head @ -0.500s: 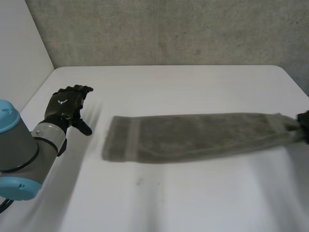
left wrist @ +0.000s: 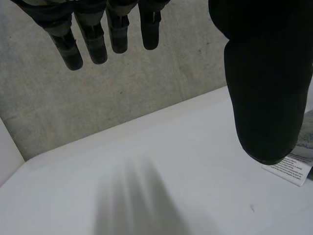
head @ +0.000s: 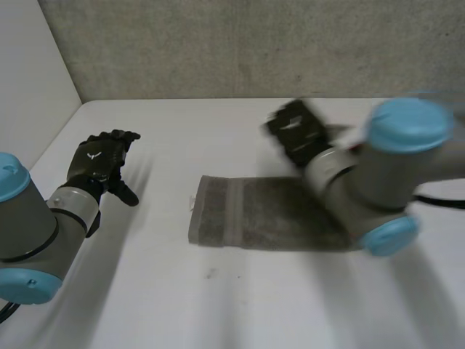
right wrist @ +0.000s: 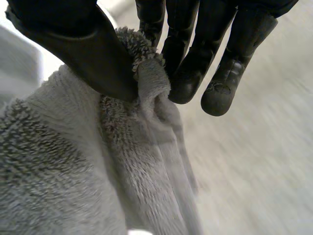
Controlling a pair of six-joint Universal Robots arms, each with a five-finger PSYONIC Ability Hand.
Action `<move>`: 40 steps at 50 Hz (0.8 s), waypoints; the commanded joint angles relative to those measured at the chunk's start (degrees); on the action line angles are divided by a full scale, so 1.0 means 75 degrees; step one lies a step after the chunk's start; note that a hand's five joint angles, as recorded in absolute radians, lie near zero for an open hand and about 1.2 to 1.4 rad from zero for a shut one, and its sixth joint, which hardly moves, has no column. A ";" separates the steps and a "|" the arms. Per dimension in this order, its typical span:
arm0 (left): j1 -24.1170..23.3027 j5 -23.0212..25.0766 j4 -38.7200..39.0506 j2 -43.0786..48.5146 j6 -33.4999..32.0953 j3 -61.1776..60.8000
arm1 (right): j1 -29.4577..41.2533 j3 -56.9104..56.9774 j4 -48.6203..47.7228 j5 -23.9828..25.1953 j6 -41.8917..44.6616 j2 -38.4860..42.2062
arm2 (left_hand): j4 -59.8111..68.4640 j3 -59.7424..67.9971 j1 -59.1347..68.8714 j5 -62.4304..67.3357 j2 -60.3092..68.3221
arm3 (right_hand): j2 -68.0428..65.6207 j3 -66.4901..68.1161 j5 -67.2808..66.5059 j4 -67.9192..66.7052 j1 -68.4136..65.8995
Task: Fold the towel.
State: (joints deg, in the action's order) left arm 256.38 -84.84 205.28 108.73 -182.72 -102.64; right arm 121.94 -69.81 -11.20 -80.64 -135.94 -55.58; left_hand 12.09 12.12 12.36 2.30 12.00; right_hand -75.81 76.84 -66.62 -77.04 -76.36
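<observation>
Fingers (head: pixel 120 138) of the left hand (head: pixel 94 161) are held loose at middle left, apart from the towel (head: pixel 247 222) lying at centre. From the left wrist, they are seen straight and empty. From the right wrist, the towel's edge is pinched between thumb and fingers of the right hand (right wrist: pixel 73 44).

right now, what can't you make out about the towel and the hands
Head view: the right arm covers the towel's right part, hiding its end.
Head view: the right hand is blurred, so its grip is unclear there.
Left wrist view: the label's print is too small, and the left hand partly covers it.
</observation>
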 commanded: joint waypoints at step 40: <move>-0.1768 -0.0382 0.0251 0.0419 -0.0023 0.1111 | -0.1797 -0.4145 0.0357 0.0616 -0.2992 -0.1695 | 0.0311 0.0307 0.0275 0.0283 0.0322 | 0.8774 -0.8912 0.8882 0.8939 0.8848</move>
State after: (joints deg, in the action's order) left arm 246.54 -85.46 207.15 109.58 -182.86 -96.77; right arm 114.93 -94.05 -5.30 -77.92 -158.53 -68.22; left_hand 12.21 12.25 12.44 2.41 12.17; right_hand -14.26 13.91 -3.38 -14.79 -12.99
